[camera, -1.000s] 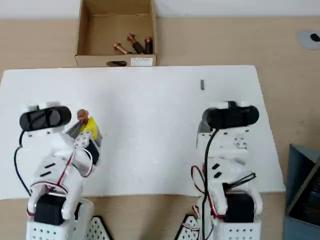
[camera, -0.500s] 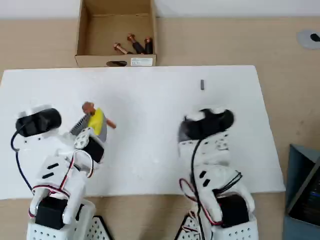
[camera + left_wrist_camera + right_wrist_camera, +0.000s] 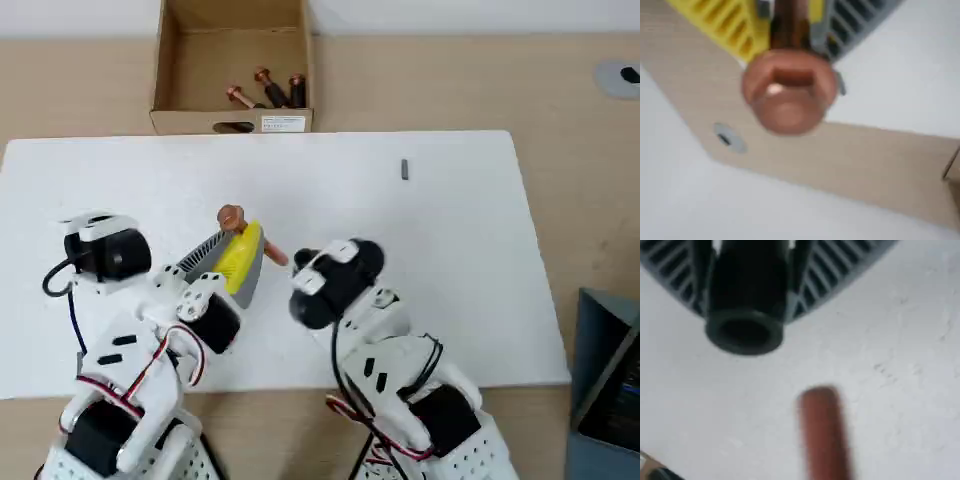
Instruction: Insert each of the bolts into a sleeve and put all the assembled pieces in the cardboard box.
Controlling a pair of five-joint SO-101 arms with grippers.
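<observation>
At the left gripper (image 3: 236,240): I read it as clamped on a copper bolt (image 3: 231,217). The yellow finger (image 3: 725,25) and the grey ribbed finger (image 3: 860,20) pinch the shank, and the round head with its hex socket stands clear of the fingertips.
Bolt's free end: the plain end pokes out of the other side of that gripper and points toward the right arm (image 3: 400,370), over the white mat (image 3: 450,250).
Sleeve side: I see the right gripper (image 3: 747,285) closed around a black sleeve (image 3: 745,332). Grey ribbed fingers sit on either side of it, and its open mouth sticks out past the fingertips.
Bolt and sleeve: from the right wrist camera, the bolt's plain end sits near the sleeve's mouth but apart from it, with bare mat showing between them. The bolt is not in the sleeve.
Arms: the right arm leans across toward the left gripper, and the two come close near the middle of the mat.
Box: the cardboard box (image 3: 170,70) stands well beyond both grippers, just off the mat's far edge on the wooden table (image 3: 580,200), with its top open.
Finished work: three assembled pieces (image 3: 268,90), copper-headed with dark sleeves, lie together against one wall of the box.
Stray: a small grey piece (image 3: 404,169) lies alone on the mat beyond the right gripper, well apart from both grippers.
</observation>
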